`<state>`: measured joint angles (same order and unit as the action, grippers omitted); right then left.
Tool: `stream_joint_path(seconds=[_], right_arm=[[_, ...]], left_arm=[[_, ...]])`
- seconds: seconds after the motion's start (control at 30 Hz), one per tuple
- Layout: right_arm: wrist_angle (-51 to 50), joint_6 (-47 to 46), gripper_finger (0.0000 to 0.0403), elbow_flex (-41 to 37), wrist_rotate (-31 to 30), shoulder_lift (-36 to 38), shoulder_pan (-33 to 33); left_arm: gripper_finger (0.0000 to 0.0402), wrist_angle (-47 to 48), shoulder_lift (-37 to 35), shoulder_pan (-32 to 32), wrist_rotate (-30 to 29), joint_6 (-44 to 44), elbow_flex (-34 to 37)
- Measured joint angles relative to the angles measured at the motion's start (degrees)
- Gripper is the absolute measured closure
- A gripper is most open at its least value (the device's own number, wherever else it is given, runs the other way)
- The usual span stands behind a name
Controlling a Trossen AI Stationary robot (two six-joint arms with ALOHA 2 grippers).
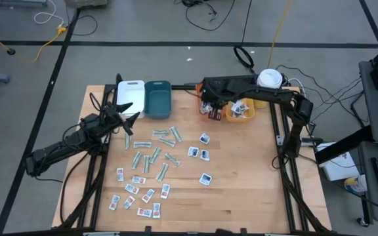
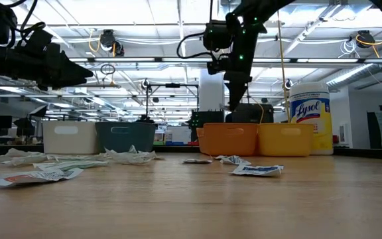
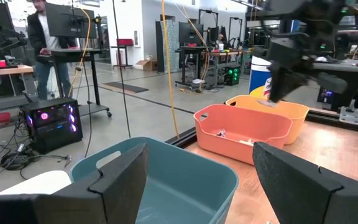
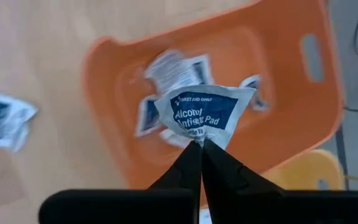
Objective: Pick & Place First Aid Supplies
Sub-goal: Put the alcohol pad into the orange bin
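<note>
My right gripper (image 4: 201, 144) hangs over the orange bin (image 4: 278, 87), shut on a white packet with blue print (image 4: 202, 112). Several similar packets lie on the bin's floor. In the low view my right gripper (image 2: 235, 99) is well above the orange bin's rim (image 2: 227, 139). Many first aid packets (image 1: 156, 164) lie flat on the wooden table: pale-green strips, red-print ones and blue-print ones. My left gripper (image 3: 197, 180) stands open and level near the white bin, holding nothing. My right gripper pinches the packet's lower edge (image 4: 199, 135) between its two fingertips, slanting down from above. The packet stands out beyond the fingertips, crumpled where it is pinched, and hangs clear above the orange bin.
The white bin (image 1: 130, 92) and a teal bin (image 1: 157, 98) stand at the table's far edge, left of the orange bin. A yellow bin (image 1: 243, 113) and a white canister (image 1: 270, 78) stand to its right. Bare wood lies on the near right (image 1: 241, 196).
</note>
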<state>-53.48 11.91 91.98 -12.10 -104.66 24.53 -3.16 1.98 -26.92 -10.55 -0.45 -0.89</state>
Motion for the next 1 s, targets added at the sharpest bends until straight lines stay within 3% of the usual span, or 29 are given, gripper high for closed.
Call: stream_joint_path(seconds=[0.43, 1.0], right_arm=[[6.74, 5.32, 0.0403, -0.16, 0.19, -0.17, 6.29], [23.53, 6.04, 0.0397, -14.31, 3.39, -0.28, 4.27]], left_arm=[[0.0105, -0.01, 0.0, 0.0, 0.0, 0.0, 0.0], [0.0105, -0.02, 0.0, 0.0, 0.01, -0.02, 0.0]])
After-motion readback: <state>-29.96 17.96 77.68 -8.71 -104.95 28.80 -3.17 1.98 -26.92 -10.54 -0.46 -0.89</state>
